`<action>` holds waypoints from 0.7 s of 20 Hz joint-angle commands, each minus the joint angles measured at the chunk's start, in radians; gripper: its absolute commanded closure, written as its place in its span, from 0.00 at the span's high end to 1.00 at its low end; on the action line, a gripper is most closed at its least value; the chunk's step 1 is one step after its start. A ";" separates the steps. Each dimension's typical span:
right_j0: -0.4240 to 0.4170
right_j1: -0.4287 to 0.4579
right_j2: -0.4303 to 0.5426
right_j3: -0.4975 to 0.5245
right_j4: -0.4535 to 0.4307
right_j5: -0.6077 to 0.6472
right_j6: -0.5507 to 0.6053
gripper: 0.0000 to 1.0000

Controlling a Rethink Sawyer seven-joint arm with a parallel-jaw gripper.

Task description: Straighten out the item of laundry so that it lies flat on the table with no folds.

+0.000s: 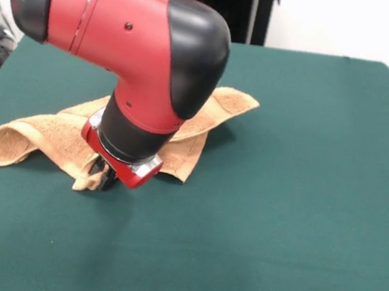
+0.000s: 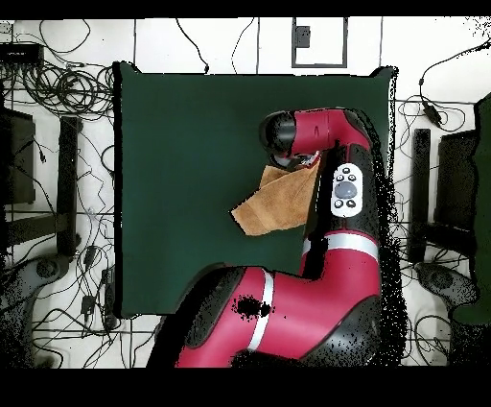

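Nearest in the front view lies a wide stretch of bare green surface (image 1: 273, 256). Just beyond it, left of centre, the end effector (image 1: 99, 173) comes down low, almost at the felt. Its dark tips sit at a small bunched corner of the towel (image 1: 52, 137), and that corner stands up against them as if nipped, though the red and black wrist hides too much for me to tell whether the tips are pressed together or spread.

Behind and around the wrist the towel lies rumpled, not flat. One end trails off to the left, where its edge curls over into a rounded fold. Another flap hangs just right of the wrist, and a longer band runs up and away to the right, ending in a corner lifted a little off the felt with a shadow beneath it.

Farther back the arm (image 1: 130, 36) rises and bends away to the upper left.

From overhead, the towel (image 2: 273, 203) shows as a tan wedge beside the arm (image 2: 336, 206), well inside the surface (image 2: 182, 173).
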 commanded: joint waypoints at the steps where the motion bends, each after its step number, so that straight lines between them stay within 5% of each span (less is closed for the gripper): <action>1: 0.097 0.083 0.009 0.159 -0.063 0.009 -0.103 0.00; 9: 0.136 -0.029 -0.031 0.251 0.026 0.244 -0.050 0.00; 14: 0.165 -0.083 -0.064 0.296 0.012 0.270 -0.057 0.00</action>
